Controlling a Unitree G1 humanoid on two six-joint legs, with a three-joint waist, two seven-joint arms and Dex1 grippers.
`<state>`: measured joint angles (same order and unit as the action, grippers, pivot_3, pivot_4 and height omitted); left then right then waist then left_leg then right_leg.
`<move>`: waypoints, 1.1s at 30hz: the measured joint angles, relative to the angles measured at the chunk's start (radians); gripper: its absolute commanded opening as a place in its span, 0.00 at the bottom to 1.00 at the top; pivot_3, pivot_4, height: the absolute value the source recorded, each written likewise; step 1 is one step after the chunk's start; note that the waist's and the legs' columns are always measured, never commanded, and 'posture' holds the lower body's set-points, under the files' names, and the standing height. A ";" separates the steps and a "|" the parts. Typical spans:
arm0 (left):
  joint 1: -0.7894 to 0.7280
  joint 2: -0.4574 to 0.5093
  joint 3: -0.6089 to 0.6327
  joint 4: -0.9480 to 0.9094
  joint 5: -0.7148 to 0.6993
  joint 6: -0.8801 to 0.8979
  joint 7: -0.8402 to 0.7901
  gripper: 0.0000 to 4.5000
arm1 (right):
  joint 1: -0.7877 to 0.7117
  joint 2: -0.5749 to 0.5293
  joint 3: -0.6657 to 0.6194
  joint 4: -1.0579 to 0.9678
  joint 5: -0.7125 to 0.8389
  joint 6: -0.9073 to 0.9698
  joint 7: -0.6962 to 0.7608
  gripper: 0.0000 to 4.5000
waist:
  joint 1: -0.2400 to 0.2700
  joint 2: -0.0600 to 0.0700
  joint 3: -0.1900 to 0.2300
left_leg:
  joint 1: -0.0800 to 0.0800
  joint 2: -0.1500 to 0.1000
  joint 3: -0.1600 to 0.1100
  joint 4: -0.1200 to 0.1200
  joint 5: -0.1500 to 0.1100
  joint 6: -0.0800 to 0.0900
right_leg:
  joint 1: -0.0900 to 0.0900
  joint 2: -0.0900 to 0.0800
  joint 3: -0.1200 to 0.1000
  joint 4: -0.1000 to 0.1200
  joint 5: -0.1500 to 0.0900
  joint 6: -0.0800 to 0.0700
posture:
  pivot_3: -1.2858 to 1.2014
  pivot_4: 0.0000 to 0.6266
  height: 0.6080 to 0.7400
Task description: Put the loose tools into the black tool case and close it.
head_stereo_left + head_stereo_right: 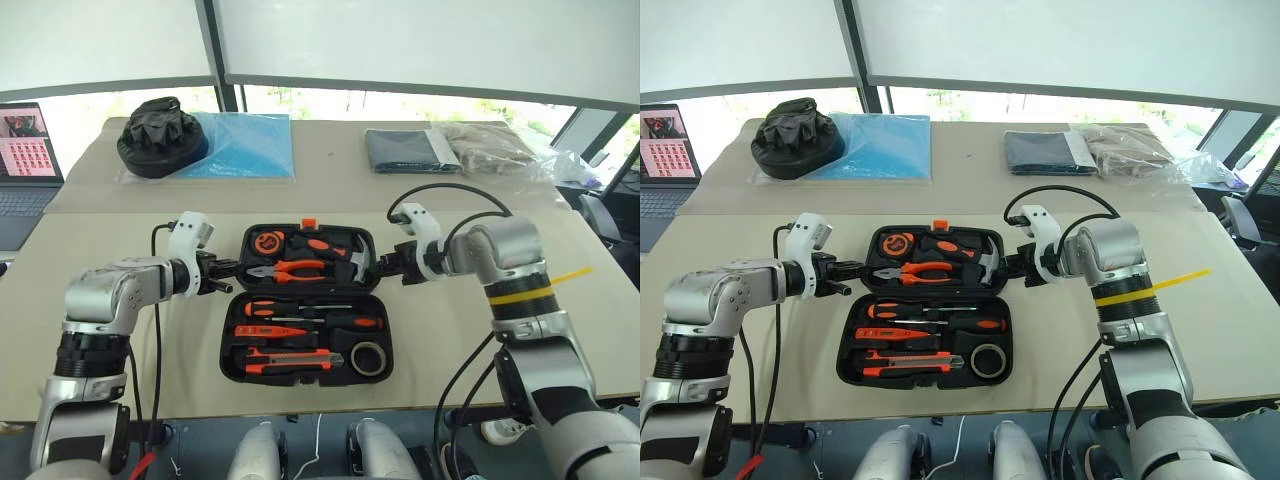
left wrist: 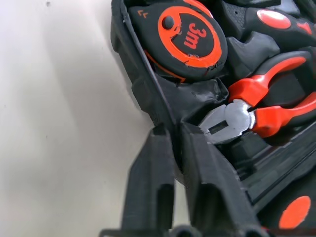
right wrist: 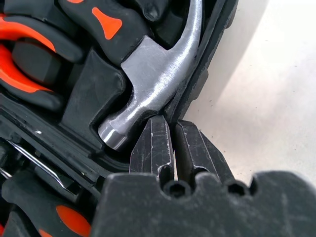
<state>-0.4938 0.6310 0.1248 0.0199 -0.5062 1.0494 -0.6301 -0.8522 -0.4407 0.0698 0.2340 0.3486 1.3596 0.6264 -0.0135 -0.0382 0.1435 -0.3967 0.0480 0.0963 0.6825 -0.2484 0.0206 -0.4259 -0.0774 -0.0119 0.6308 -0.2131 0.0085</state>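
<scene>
Left eye view: both grippers (image 1: 222,272) (image 1: 386,263) pinch opposite rims of the open black tool case (image 1: 305,341).

Beige table (image 1: 120,350); bright windows (image 1: 420,105) behind.

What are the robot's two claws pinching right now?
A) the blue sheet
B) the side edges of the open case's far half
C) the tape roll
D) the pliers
B: the left gripper and right gripper each pinch a side wall of the black tool case.

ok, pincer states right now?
Left pincer: shut on the tool case lid's left rim.
Right pincer: shut on the lid's right rim.
</scene>
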 measured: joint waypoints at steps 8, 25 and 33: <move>0.196 -0.055 0.096 -0.002 0.032 -0.532 -0.170 0.00 | 0.206 -0.095 0.043 -0.241 -0.045 -0.493 0.128 0.00 | 0.001 0.000 0.001 | -0.020 0.000 0.001 -0.001 0.000 0.000 | -0.019 0.000 0.000 -0.001 0.001 0.000 | 0.52 0.24 1.00; 0.540 0.002 0.066 0.100 0.363 -1.637 -0.276 0.30 | 0.689 -0.258 0.072 -0.322 -0.372 -1.535 0.078 0.39 | 0.010 0.001 -0.001 | 0.006 0.003 0.013 -0.005 -0.007 0.004 | 0.004 -0.004 0.001 -0.008 -0.005 0.002 | 0.52 0.24 1.00; 0.559 0.082 0.091 0.262 0.303 -1.526 -0.292 0.71 | 0.805 -0.320 -0.037 -0.301 -0.341 -1.563 0.092 0.66 | 0.005 0.002 0.000 | 0.008 0.004 0.013 -0.004 -0.005 0.003 | 0.002 -0.004 0.002 -0.002 -0.009 0.007 | 0.52 0.24 1.00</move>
<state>0.0648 0.7127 0.2161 0.2821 -0.2032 -0.4769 -0.9224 -0.0470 -0.7611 0.0332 -0.0673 0.0081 -0.2036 0.7180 -0.0087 -0.0366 0.1439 -0.3884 0.0516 0.1092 0.6786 -0.2537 0.0234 -0.4239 -0.0812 -0.0094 0.6291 -0.2222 0.0158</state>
